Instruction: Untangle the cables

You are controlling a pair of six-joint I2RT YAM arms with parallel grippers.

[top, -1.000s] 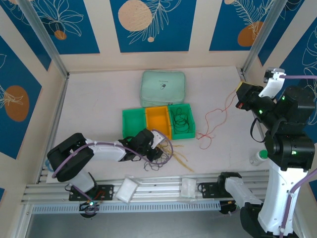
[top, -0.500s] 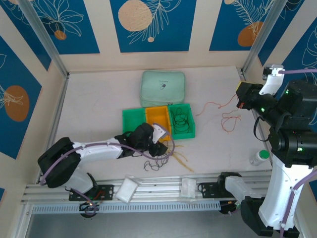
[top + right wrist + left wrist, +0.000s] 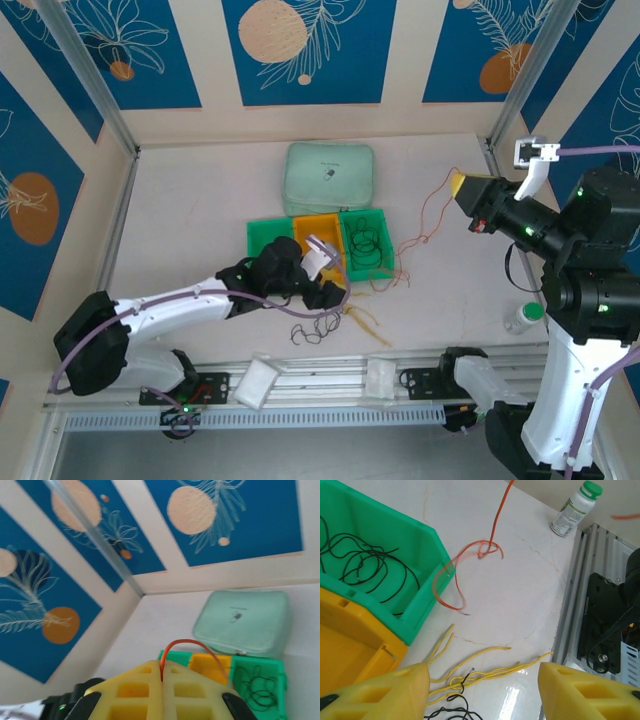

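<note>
Orange wire (image 3: 487, 547) is hanging thin and kinked from the right gripper (image 3: 162, 680), clamped on it at far right, while the left gripper (image 3: 482, 680) is hovering, jaws apart, over wiry yellow strands (image 3: 485, 672) beside the glossy green bin (image 3: 427, 600) that is holding looped black cord (image 3: 365, 565).

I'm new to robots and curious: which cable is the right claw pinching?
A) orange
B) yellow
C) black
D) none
A: the orange cable loops up out of the shut right claw in its wrist view.
</note>
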